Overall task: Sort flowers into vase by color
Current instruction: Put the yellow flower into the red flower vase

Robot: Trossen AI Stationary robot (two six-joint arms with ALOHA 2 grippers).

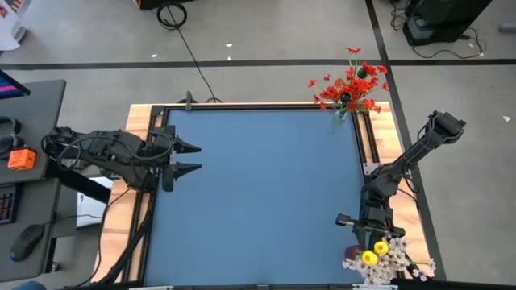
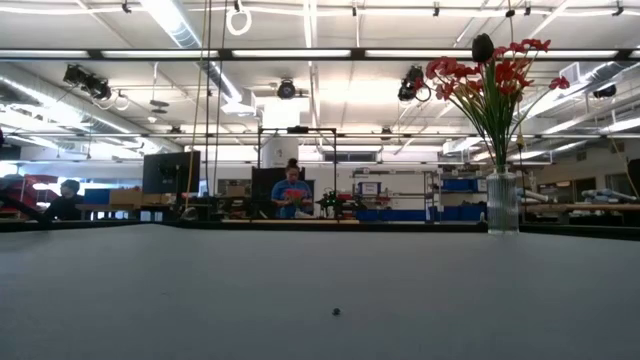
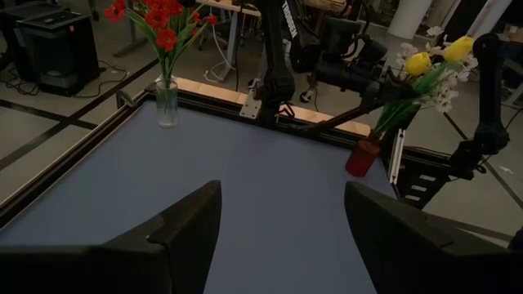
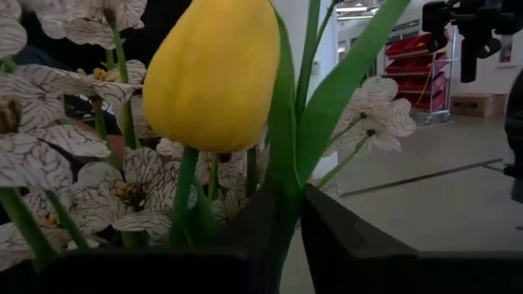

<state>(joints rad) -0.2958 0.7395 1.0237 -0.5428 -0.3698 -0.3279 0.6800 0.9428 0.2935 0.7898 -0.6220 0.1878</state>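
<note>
A bunch of yellow tulips [image 1: 373,254] and whitish-pink sprays [image 3: 441,96] stands tilted in a small red vase [image 3: 361,158] at the table's near right corner. My right gripper [image 4: 290,214] reaches into this bunch and is shut on a tulip's green stem. Its yellow head [image 4: 216,73] stands large in the upper middle of the right wrist view. Red flowers [image 1: 348,84] stand with their stems in a clear glass vase [image 2: 502,203] at the far right corner. My left gripper [image 1: 193,158] waits open above the table's left edge, touching nothing. My right gripper pinches a green stem and leaf [image 4: 286,192] just below the yellow tulip head, between its two fingers [image 4: 343,237]. It comes roughly level from the table's far side, across the stem. The stem's lower part stays among the others in the red vase [image 1: 352,254].
The blue table top [image 1: 258,193] lies bare between the two vases. A black rail and wooden border [image 1: 379,153] run along the right side beside the right arm's base. People and workbenches show far behind the table in the low view.
</note>
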